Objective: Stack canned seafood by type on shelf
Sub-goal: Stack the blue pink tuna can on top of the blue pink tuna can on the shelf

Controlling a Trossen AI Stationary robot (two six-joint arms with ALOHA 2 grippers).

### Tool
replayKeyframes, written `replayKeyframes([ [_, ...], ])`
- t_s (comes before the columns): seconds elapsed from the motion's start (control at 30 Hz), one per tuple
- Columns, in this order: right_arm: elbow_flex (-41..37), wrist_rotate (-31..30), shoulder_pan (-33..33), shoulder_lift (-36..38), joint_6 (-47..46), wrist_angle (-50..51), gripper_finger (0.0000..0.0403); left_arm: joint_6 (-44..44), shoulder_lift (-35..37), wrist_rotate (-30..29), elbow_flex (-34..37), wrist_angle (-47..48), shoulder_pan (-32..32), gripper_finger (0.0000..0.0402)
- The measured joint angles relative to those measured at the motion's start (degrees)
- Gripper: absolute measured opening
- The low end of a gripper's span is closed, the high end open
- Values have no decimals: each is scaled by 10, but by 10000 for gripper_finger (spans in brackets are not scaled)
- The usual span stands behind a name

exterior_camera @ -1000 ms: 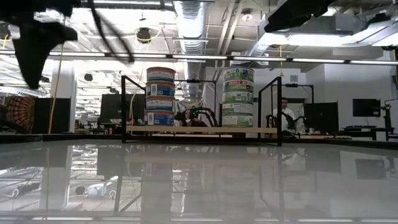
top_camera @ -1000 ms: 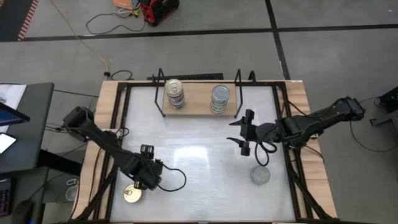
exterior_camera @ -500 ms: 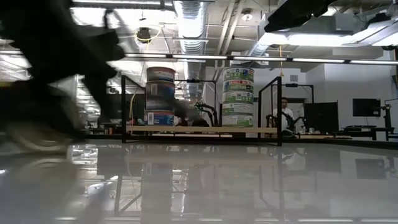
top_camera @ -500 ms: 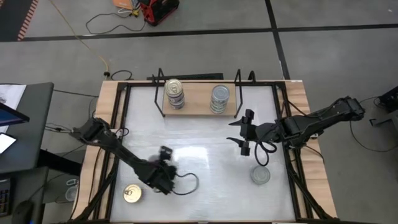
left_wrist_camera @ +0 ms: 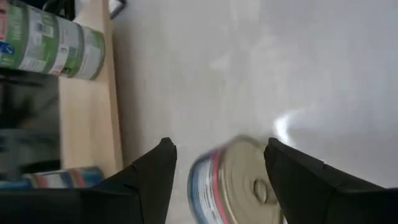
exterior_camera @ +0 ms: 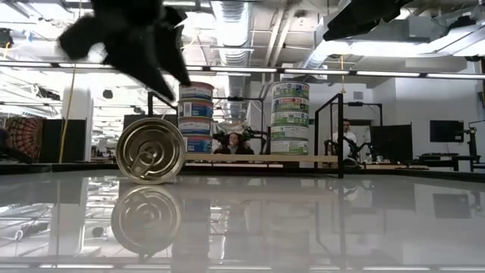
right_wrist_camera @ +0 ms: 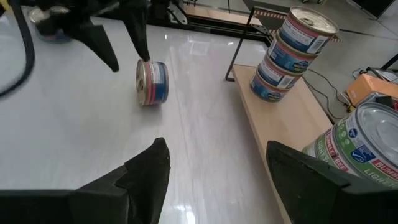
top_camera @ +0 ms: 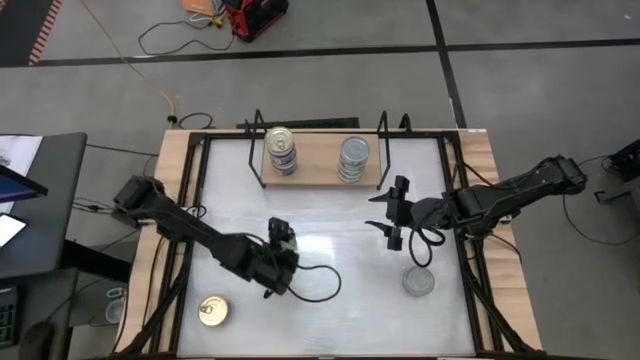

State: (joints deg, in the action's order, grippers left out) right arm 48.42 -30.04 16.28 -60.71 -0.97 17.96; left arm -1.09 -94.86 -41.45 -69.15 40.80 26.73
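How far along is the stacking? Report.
Done: a gold-lid stack and a silver-lid stack stand on the shelf. In hand: the open left gripper hovers over a tin on edge. Left: that, a gold-lid tin and a silver-lid tin. The right gripper waits open mid-table.

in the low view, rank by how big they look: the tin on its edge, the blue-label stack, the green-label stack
1. The tin standing on its edge looks widest, though it is nearer the camera, so that says little about true size.
2. and 3. The blue-label stack and the green-label stack look about alike; I would not rank them.
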Motion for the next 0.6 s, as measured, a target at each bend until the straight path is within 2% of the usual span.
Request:
replayKeyframes([
  [0.1,0,0,0,0,0,-3,292,-56,36,37,-6,-5,-27,233],
  [0.13,0,0,0,0,0,-4,292,-83,47,66,-6,-2,-43,233],
  [0.27,0,1,0,0,-1,-7,292,-180,62,242,-6,16,-131,237],
  [0.33,0,2,1,0,-1,-7,292,-206,65,302,-6,21,-164,245],
  [0.4,0,2,2,0,-1,-7,292,-208,66,328,-6,23,-182,259],
  [0.6,0,3,2,0,0,2,292,-184,56,321,10,37,-190,320],
])
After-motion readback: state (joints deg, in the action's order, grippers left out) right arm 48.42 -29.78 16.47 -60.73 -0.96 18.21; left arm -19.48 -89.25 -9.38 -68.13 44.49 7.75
